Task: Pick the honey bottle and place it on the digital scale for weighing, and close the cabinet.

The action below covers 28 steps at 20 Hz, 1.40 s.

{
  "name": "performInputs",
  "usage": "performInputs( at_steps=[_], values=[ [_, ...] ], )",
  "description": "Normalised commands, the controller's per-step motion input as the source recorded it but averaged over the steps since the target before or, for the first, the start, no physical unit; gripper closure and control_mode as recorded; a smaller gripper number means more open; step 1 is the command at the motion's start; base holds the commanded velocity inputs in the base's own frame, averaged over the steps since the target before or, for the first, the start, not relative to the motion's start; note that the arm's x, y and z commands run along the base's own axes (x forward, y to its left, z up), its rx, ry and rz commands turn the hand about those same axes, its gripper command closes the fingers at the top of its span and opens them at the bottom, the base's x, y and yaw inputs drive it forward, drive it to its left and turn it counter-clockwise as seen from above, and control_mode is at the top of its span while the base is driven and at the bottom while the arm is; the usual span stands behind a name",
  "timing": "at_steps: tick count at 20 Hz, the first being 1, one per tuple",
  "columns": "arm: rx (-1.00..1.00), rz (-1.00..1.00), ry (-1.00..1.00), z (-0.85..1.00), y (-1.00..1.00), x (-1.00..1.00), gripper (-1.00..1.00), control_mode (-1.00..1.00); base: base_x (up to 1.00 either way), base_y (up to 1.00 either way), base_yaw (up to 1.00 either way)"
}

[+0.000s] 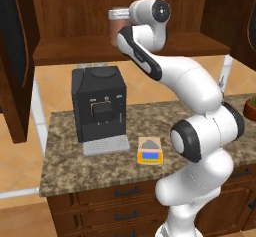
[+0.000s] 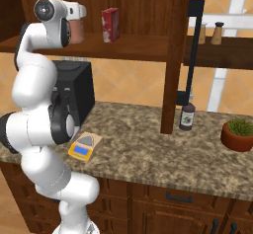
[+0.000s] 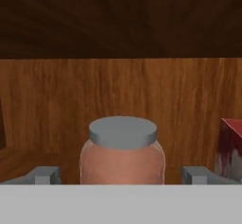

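The honey bottle (image 3: pixel 122 157) stands upright on the open cabinet (image 2: pixel 148 11) shelf, between the spread, released fingertips (image 3: pixel 45 175) of the hand (image 3: pixel 121 176). The digital scale (image 1: pixel 149 150) lies on the tabletop (image 1: pixel 65 166) below.

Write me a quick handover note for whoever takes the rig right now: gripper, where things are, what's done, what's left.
Gripper: open, one of the fingers on each side of the honey bottle, not closed on it.
Honey bottle: upright on the shelf of the cabinet, a red-and-white carton beside it.
Digital scale: on the counter in front of the coffee machine, plate bare.
Cabinet: door open.
Done: arm lined up on the bottle.
Left: grasp, lift out, set on the scale, close the cabinet.
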Motion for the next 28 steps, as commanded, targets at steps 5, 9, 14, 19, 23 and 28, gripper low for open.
performInputs(
  at_steps=[5,9,14,19,23,28],
  values=[
    [0.00,0.00,-0.03,0.32,0.01,0.21,-1.00,-1.00,0.00,0.00,0.00],
    [0.00,0.00,0.00,0.24,0.02,0.29,-1.00,-1.00,0.00,0.00,0.00],
    [0.00,0.00,0.07,-0.09,0.14,0.39,-1.00,-1.00,0.00,0.00,0.00],
    [-0.01,0.00,0.09,-0.36,0.32,0.20,-1.00,-1.00,0.00,0.00,0.00],
    [0.00,0.00,0.13,0.00,0.01,0.48,-1.00,-1.00,0.00,0.00,0.00],
    [0.00,0.00,0.08,0.00,0.00,0.26,1.00,-1.00,0.00,0.00,0.00]
  ],
)
